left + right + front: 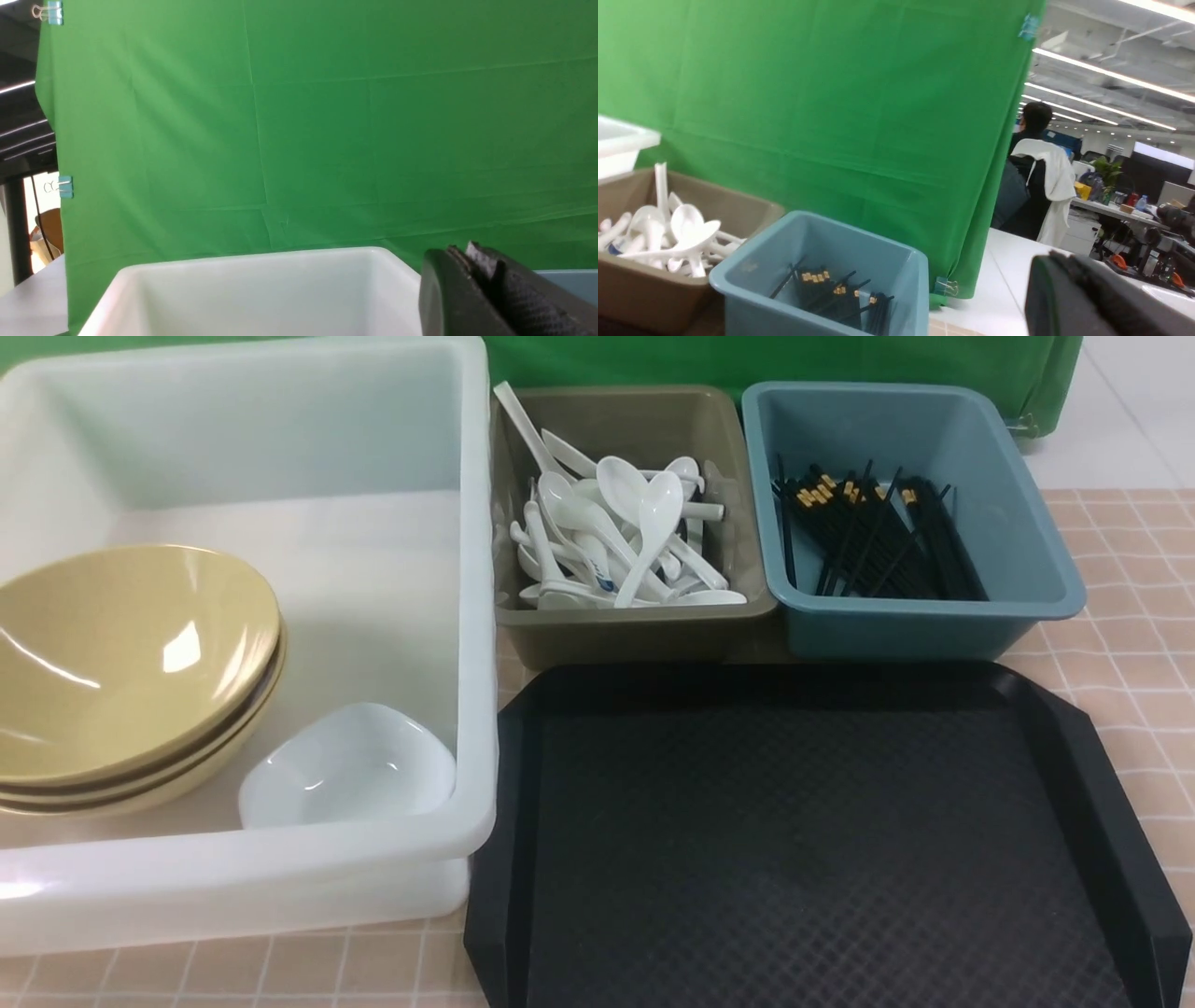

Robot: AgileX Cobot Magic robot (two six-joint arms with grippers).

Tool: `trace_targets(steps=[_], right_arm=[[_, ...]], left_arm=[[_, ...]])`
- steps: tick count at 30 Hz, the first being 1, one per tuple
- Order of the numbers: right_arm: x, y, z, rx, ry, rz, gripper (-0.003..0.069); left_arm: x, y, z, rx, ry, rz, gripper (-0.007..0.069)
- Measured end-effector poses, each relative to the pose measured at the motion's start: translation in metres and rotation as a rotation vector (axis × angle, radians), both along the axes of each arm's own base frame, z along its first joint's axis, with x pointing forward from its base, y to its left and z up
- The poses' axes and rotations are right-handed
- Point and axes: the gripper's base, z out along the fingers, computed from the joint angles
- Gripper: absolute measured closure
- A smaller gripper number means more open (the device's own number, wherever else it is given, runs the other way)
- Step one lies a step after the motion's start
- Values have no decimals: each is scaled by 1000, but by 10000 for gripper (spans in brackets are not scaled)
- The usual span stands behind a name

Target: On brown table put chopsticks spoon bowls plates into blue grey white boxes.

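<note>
Inside the white box (280, 457), glossy mustard bowls (131, 663) stacked; rims dark.

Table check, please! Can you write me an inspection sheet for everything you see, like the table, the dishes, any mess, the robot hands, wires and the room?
Surface: table tiled tan, bare where it shows.
Job's things: bowls stacked in white box beside a plate; spoons piled in grey box; chopsticks in blue box.
Clutter: black tray in front, nothing on it.
Grippers: left gripper shut, holding nothing; right gripper shut, holding nothing.
Cables: nothing seen by the table.
Surroundings: green cloth behind the boxes; a person sitting in the office beyond.
</note>
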Motion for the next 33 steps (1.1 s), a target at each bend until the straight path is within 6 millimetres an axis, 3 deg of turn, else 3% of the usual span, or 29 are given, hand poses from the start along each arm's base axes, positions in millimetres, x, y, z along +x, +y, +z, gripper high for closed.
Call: trace_targets(steps=[12, 19, 33], right_arm=[[4, 0, -14, 0, 42, 1, 606], [7, -1, -38, 99, 49, 3, 600], [7, 1, -72, 215, 420, 6, 585]], left_arm=[[0, 0, 0, 0, 0, 0, 623], [0, 0, 0, 0, 0, 0, 623], [0, 0, 0, 0, -1, 0, 623]])
